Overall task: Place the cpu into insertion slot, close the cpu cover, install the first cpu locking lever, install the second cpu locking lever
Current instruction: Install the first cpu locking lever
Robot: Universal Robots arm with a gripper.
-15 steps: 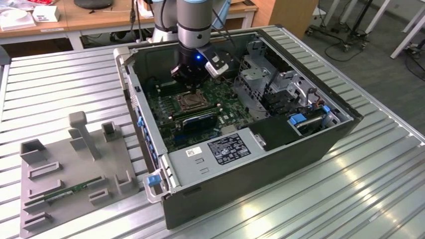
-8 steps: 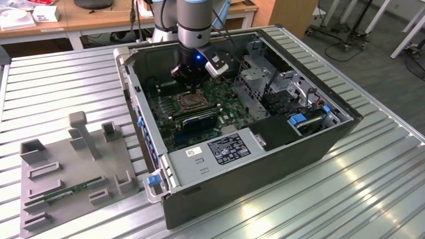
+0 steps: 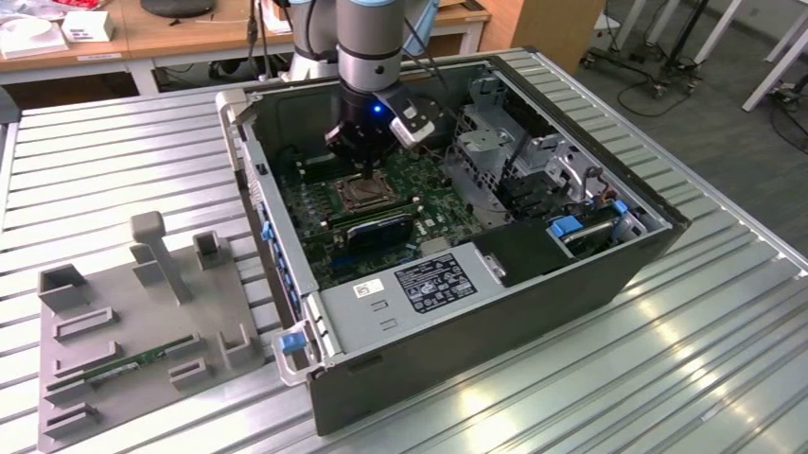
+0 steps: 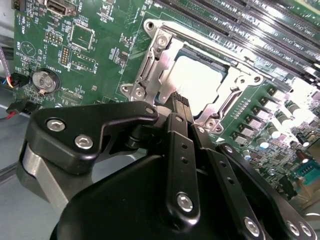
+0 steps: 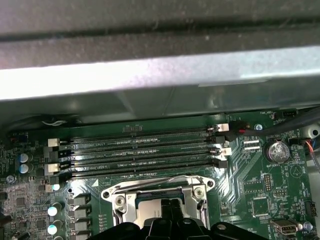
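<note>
In the second wrist view the end effector (image 4: pixel 181 102) fills the foreground, its black fingers (image 4: pixel 179 150) pressed together with nothing between them, the tip hanging just at the near edge of the cpu cover (image 4: pixel 160 65). That silvery frame lies flat over the insertion slot (image 4: pixel 150 75), and the pale face of the cpu (image 4: pixel 200 82) shows through its cutout, seated inside the socket. Past the socket run the long black memory slots (image 4: pixel 250 20), and off to one side on the green motherboard (image 4: pixel 110 45) sits a round coin battery (image 4: pixel 43 81).

In the first wrist view the closed tip (image 5: pixel 170 212) sits over the cpu (image 5: pixel 150 206), with the cover's frame (image 5: pixel 117 197) around it and the memory slots (image 5: pixel 140 155) beyond.

In the exterior view the end effector (image 3: pixel 367 168) reaches down into the open computer case (image 3: pixel 505 312), right above the socket (image 3: pixel 366 194). The case rests on a ribbed metal surface (image 3: pixel 707 359), with a grey fixture tray (image 3: pixel 127 331) towards the exterior view's left.
</note>
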